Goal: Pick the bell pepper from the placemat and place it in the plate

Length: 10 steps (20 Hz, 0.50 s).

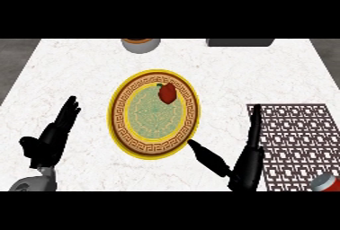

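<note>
Sitting on the far right part of the plate (154, 144), the bell pepper (167, 93) is red, with a bit of green stem toward its upper left, and it lies mostly on the green middle, at its far right edge. Nothing holds it. The placemat (299, 134), a dark lattice sheet at the right of the counter (79, 67), has no pepper on it now, so the main part of the job — getting the pepper off the mat and onto the plate — looks done, judging from how things lie.

The right hand (247, 161) is between the plate and the placemat, fingers straight and pointing away from the robot, thumb stretched out toward the plate's near rim; it is spread wide and carries nothing. It is well apart from the pepper. The left hand (51, 139) rests at the left of the counter with fingers straight, also carrying nothing, near but not touching the plate.

What is left seems small — probably only drawing the right arm back. The pepper sits close to the plate's edge but appears settled.

At the far edge are a round bowl (140, 44) and a dark box (240, 42); a red can (328, 182) sits at the placemat's near right corner.
</note>
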### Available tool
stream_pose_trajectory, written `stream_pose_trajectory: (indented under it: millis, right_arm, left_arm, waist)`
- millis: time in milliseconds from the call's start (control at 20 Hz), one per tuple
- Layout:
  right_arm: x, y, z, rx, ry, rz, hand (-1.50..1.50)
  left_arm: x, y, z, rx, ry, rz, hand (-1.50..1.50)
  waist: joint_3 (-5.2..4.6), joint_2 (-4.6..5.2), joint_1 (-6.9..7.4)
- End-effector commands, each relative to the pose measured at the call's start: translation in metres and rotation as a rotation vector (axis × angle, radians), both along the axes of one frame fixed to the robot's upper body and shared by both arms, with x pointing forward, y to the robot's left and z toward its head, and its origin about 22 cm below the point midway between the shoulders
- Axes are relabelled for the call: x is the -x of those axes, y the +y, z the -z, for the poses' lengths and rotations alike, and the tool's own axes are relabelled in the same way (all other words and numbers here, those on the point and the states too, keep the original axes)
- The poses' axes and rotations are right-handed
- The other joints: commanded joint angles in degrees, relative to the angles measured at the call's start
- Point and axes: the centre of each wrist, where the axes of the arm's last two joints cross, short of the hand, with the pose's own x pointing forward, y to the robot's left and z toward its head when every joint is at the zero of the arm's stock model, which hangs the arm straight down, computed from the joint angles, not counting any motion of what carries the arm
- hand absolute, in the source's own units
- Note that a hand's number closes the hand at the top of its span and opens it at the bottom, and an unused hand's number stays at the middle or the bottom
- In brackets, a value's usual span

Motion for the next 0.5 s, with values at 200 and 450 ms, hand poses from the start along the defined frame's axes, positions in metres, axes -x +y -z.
stream_pose_trajectory:
  millis: [200,450]
  right_arm:
    - [0.042,-0.033,0.020,0.001,-0.009,-0.022,-1.50]
    - [0.046,-0.062,0.015,0.031,0.002,-0.007,-1.50]
  left_arm:
    - [0.005,-0.010,0.001,-0.004,0.003,0.007,0.00]
    - [0.006,0.003,0.000,-0.001,0.005,0.018,0.00]
  waist:
    - [0.01,0.05,0.37]
    - [0.04,0.03,0.23]
